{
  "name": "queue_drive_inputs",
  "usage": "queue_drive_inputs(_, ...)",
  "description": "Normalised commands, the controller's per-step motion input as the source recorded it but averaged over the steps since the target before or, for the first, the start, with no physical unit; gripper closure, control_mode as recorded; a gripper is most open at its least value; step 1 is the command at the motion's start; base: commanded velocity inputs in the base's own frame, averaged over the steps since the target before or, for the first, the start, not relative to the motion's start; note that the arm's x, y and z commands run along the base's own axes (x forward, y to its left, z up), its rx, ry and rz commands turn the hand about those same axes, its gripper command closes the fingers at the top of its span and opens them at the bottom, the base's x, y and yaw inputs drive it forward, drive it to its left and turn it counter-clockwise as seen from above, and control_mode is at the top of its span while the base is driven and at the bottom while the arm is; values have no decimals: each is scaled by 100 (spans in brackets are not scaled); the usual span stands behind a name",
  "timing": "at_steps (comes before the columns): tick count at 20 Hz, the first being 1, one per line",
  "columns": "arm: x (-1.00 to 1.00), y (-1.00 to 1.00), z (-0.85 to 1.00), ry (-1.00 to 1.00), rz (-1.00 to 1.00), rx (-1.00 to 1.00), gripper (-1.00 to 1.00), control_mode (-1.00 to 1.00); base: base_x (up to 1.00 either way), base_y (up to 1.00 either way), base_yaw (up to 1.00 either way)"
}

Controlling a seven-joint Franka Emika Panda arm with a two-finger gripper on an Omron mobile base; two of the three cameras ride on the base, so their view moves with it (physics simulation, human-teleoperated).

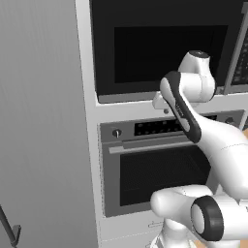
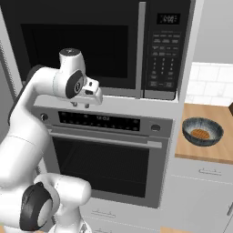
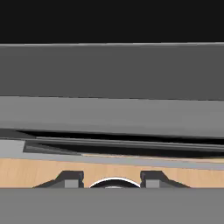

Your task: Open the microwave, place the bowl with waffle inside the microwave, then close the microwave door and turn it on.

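The black microwave (image 2: 102,43) sits built in above the oven, and its microwave door (image 1: 164,48) is shut. A tall grey vertical handle (image 2: 141,45) stands beside the button panel (image 2: 162,50). The dark bowl with the waffle (image 2: 202,132) rests on the wooden counter (image 2: 218,154) at the right. My gripper (image 2: 80,105) hangs just below the door's lower edge, left of the handle and well left of the bowl, pointing down. In the hand view my gripper (image 3: 111,179) is open, with its fingertips (image 3: 70,178) apart and nothing between them.
The silver-framed oven (image 2: 109,159) with two knobs and a horizontal bar handle (image 2: 107,139) lies directly under the microwave. A tall grey cabinet side (image 1: 43,121) fills the left. White drawers (image 2: 205,182) sit under the counter.
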Motion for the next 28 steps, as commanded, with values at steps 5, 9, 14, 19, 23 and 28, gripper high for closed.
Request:
queue_drive_inputs(5, -48, -10, -2, -6, 0, 0, -100, -100, 0, 0, 0)
queue_drive_inputs(9, -85, -43, -5, -28, 0, 1, -100, -100, 0, 0, 0)
queue_drive_inputs(14, -35, -62, 9, -47, 0, 10, -100, -100, 0, 0, 0)
queue_drive_inputs(19, 0, -63, 47, -28, 0, 19, -100, -100, 0, 0, 0)
queue_drive_inputs(23, -3, -54, 71, -27, 0, 19, -100, -100, 0, 0, 0)
queue_drive_inputs(28, 0, -32, 66, -13, 0, 7, -100, -100, 0, 0, 0)
